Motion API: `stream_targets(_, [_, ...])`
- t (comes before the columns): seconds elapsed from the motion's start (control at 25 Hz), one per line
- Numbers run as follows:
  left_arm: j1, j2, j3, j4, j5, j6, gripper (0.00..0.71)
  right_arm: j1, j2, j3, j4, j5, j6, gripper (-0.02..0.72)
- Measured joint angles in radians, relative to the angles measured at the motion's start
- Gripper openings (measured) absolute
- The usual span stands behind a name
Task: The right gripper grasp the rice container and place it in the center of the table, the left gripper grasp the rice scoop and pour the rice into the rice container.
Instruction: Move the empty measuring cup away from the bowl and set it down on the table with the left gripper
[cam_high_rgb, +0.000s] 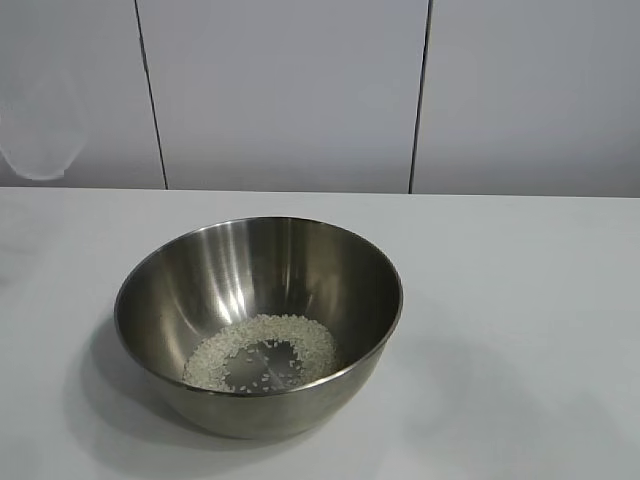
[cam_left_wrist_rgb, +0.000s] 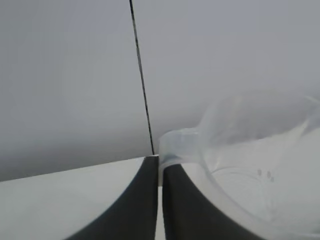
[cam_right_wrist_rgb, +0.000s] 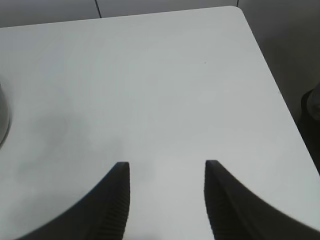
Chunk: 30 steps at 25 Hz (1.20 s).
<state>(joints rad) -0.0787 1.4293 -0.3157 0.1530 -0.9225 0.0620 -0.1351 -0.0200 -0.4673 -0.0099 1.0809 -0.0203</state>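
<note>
The rice container, a deep shiny steel bowl, stands on the white table near the middle, with a ring of rice on its bottom. In the left wrist view my left gripper is shut on the short handle of the translucent rice scoop, held up in the air against the wall. The scoop shows faintly at the far left of the exterior view, above the table. My right gripper hangs open over bare table, with nothing between its fingers. The bowl's rim is just off to its side.
A white panelled wall with dark seams stands behind the table. In the right wrist view the table's rounded corner and side edge are close, with a dark object beyond that edge.
</note>
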Motion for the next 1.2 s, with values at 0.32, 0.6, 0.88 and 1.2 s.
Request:
stream_targets(0.32, [0.104, 0.175, 0.038, 0.145, -0.104, -0.092, 0.009, 0.000, 0.000, 0.000, 0.000, 0.001, 0.000, 0.317])
stream_targets(0.6, [0.104, 0.412, 0.038, 0.166, -0.207, -0.082, 0.009, 0.000, 0.000, 0.000, 0.000, 0.001, 0.000, 0.317])
stream_targets(0.88, [0.104, 0.516, 0.035, 0.169, -0.208, 0.005, 0.009, 0.000, 0.000, 0.000, 0.000, 0.001, 0.000, 0.317])
stream_targets(1.2, [0.104, 0.536, 0.034, 0.169, -0.229, 0.080, 0.009, 0.000, 0.000, 0.000, 0.000, 0.001, 0.000, 0.317])
